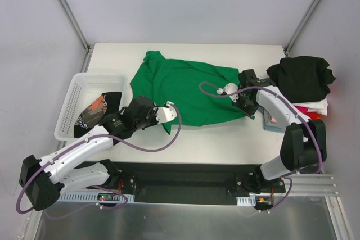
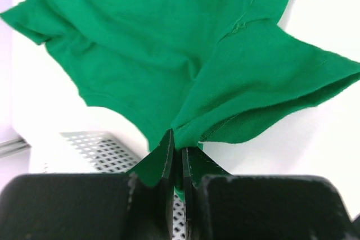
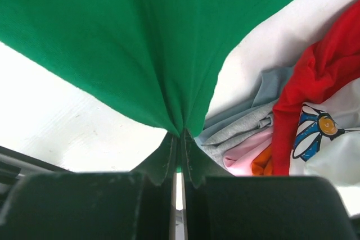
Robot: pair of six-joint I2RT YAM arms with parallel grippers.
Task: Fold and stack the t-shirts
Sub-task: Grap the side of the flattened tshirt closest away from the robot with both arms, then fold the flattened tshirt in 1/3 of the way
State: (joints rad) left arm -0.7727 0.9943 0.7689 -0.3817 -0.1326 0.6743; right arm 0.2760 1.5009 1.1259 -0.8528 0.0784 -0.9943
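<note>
- On the white table (image 1: 225,139), in the middle, lies the green t-shirt (image 1: 185,91). It is spread out but wrinkled, with one sleeve pointing to the far left.
- The left gripper (image 2: 177,145) is closed on the near-left edge of the green t-shirt. A fold of the cloth is pinched between its fingers and fans out from them.
- The right gripper (image 3: 179,137) is closed in the same way on the right edge of this t-shirt, and the cloth slopes down from the fingers like a tent.
- At the left side of the table stands a white mesh basket (image 1: 66,111). Inside it lies a crumpled black t-shirt with orange and white print (image 1: 97,111), in the near part and against the right wall. The left arm passes just beside this corner.
- At the right edge a pile of t-shirts rests directly on the table, with a plain black t-shirt (image 1: 301,77) on top and a white t-shirt (image 1: 314,107) under it.
- The right wrist view also shows a red t-shirt (image 3: 315,71), grey cloth (image 3: 239,127) and pink cloth (image 3: 242,160) low in this pile, just beside the right gripper.
</note>
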